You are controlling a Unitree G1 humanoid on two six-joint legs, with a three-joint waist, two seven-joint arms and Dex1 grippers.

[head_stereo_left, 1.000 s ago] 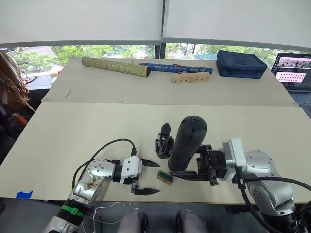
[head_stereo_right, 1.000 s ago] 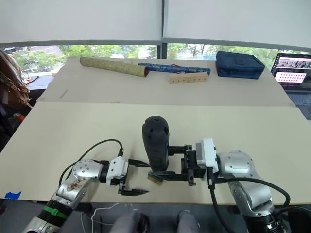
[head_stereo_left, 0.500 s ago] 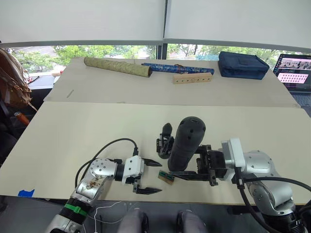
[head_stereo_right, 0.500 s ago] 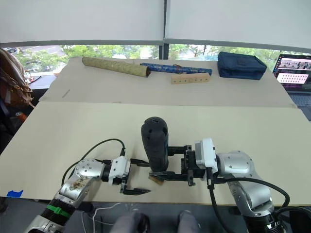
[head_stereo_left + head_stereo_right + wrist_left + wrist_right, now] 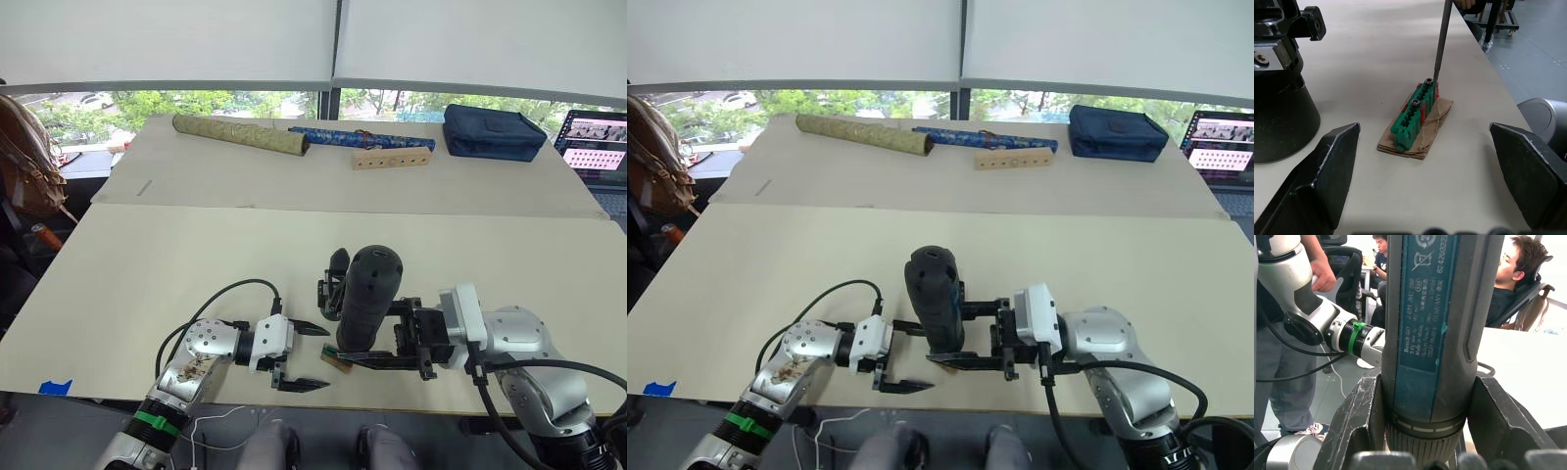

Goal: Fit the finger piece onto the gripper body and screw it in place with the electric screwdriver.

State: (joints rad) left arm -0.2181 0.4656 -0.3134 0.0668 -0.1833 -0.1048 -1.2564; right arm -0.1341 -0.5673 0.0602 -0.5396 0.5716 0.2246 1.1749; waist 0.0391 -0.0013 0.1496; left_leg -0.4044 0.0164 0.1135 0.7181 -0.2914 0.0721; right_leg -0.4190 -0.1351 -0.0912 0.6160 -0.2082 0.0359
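The electric screwdriver (image 5: 367, 299), thick and black, stands nearly upright with my right gripper (image 5: 361, 345) shut on its lower body, as the right wrist view shows (image 5: 1425, 357). Its thin bit (image 5: 1442, 39) comes down onto a screw of a small tan-and-green block (image 5: 1418, 117). That block lies on the table between the fingers of my open left gripper (image 5: 326, 357), untouched by them. The gripper body (image 5: 331, 292) sits just behind the screwdriver, with a pointed black finger sticking up from it. A loose finger piece is out of view.
On the far table lie an olive rolled tube (image 5: 240, 134), a blue patterned roll (image 5: 358, 139), a wooden block with holes (image 5: 392, 157) and a navy pouch (image 5: 493, 132). A laptop (image 5: 598, 137) sits at far right. People sit beyond the table's near edge (image 5: 1513, 279).
My right gripper has carried the screwdriver slightly left and lower, toward the tan-and-green block. The left gripper has edged slightly toward the block and stays open.
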